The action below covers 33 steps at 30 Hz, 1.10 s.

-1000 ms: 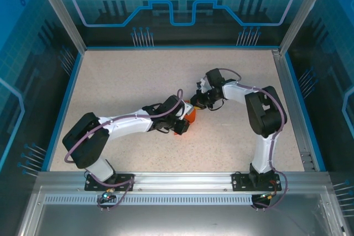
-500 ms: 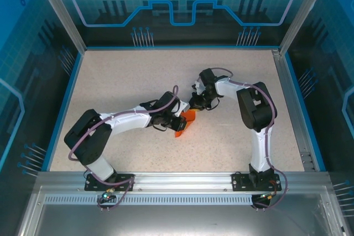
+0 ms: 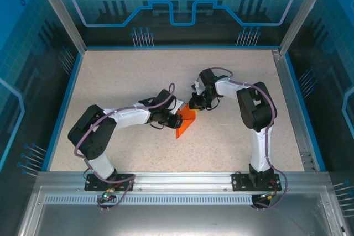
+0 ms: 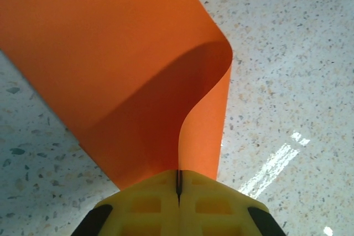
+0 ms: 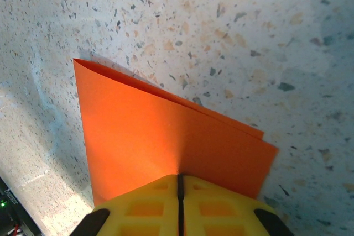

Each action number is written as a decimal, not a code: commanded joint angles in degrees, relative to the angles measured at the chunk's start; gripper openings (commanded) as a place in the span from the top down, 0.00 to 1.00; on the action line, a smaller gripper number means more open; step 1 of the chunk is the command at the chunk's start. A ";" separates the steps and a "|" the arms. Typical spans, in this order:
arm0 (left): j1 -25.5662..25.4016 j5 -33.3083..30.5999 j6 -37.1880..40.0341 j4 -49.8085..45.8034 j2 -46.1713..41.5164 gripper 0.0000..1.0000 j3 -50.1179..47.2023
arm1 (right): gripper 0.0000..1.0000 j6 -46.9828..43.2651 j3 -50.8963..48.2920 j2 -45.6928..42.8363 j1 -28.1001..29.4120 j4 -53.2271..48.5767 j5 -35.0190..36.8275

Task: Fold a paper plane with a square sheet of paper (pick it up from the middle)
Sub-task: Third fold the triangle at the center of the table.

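Observation:
The square sheet of paper point(image 3: 186, 122) is bright orange and doubled over, held just above the table between both arms. My left gripper point(image 3: 175, 119) is shut on one edge of it. In the left wrist view the sheet point(image 4: 127, 64) bows up in a curve from the yellow jaws point(image 4: 178, 174). My right gripper point(image 3: 194, 106) is shut on the opposite edge. In the right wrist view two layers of the sheet point(image 5: 160, 136) fan out flat from the pressed-together jaws point(image 5: 180, 179), with a pointed corner at the upper left.
The speckled beige table point(image 3: 127, 75) is ringed by a blue rim and metal frame posts point(image 3: 290, 87). Both forearms meet near the table's middle. The arm bases are bolted to the near rail point(image 3: 182, 181).
My left arm has drawn back to the left, so more of the orange sheet shows between the grippers. My right gripper turned a little and then stayed put. Both stay shut.

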 commanded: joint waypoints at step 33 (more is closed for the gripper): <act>2.23 1.68 0.82 -2.45 3.39 0.93 2.23 | 0.93 -0.88 -1.91 1.66 1.45 -3.46 1.75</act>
